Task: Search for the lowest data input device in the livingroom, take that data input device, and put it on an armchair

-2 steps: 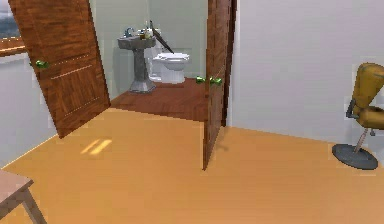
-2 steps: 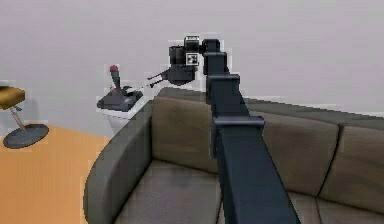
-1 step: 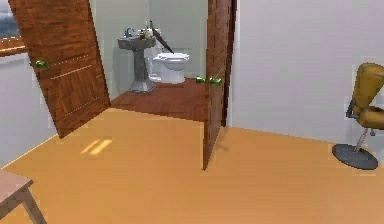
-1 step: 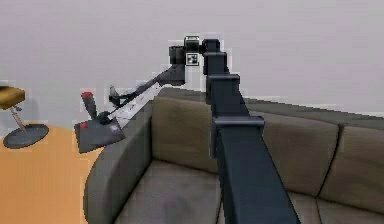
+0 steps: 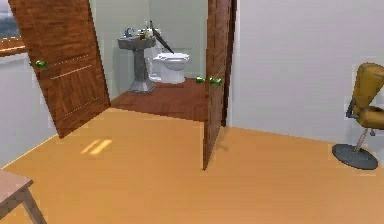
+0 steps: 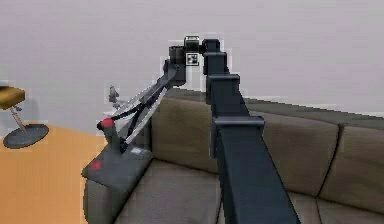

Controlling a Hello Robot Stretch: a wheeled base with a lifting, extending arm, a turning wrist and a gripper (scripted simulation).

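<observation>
In the arm side view my arm (image 6: 235, 140) rises from the bottom edge as a dark bar toward the white wall. The gripper (image 6: 112, 110) reaches left and downward from the arm's far end, thin fingers (image 6: 140, 100) slanting toward the left end of a dark grey-brown sofa (image 6: 180, 130). A flat dark object with a red spot (image 6: 113, 166) lies at that end of the sofa, just below the fingertips. I cannot tell whether the gripper holds anything.
Ahead, two brown doors (image 5: 62, 60) (image 5: 216, 80) stand ajar onto a bathroom with a toilet (image 5: 168, 66) and a sink (image 5: 136, 44). A yellow swivel chair (image 5: 366, 100) stands at the right, seen again as the chair (image 6: 12, 100). A table corner (image 5: 15, 195) juts in at bottom left. Orange floor (image 5: 150, 160) lies between.
</observation>
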